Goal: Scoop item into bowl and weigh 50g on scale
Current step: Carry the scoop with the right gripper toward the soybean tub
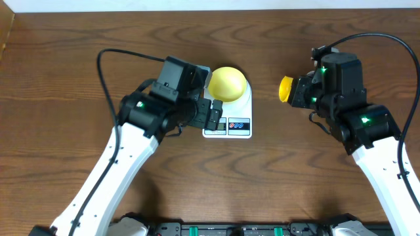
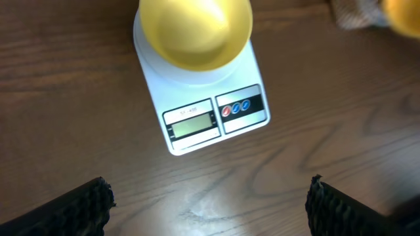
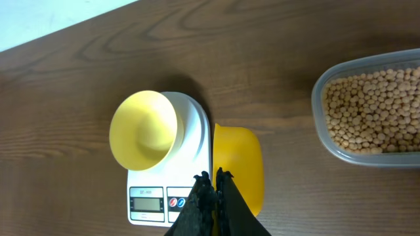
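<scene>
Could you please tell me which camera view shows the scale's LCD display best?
The left wrist view: the LCD display lies near the centre, large and unobstructed. In the overhead view, the left gripper partly covers it. The right wrist view shows it small, at the bottom edge.

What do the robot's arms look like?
The left arm and right arm are long white tubes with chunky black joints and little green lights. Thin black cables loop off them. The fingers are black and bumpy.
</scene>
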Tool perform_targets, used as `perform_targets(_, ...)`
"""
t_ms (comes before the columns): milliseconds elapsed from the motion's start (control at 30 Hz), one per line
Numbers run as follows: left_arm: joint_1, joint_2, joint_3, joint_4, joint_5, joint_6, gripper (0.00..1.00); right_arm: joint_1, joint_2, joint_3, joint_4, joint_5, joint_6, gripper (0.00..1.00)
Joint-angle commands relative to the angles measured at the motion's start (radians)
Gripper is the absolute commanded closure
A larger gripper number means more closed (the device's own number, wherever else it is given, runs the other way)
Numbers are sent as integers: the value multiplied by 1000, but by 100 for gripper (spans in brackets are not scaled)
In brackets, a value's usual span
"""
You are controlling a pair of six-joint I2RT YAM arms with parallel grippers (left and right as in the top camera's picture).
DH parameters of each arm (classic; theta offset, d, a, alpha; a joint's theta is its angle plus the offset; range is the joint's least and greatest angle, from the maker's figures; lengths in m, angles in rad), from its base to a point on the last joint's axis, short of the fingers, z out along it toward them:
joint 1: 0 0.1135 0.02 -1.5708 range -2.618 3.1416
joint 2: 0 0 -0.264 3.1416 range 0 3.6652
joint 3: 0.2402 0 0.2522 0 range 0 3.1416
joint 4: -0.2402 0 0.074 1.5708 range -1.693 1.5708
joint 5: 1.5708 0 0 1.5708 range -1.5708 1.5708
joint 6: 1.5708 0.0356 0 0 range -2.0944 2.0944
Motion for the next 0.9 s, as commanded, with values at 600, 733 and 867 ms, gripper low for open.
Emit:
perform_targets(600, -61, 128, 0, -39, -294, 114, 4, -79, -19, 63, 23, 36, -55, 99)
perform_targets(733, -104, 137, 0, -24, -339, 93, 4, -89, -19, 63, 30, 36, -55, 99)
perform_targets(867, -145, 153, -3, -19, -446, 40, 4, -89, -19, 63, 31, 37, -55, 99)
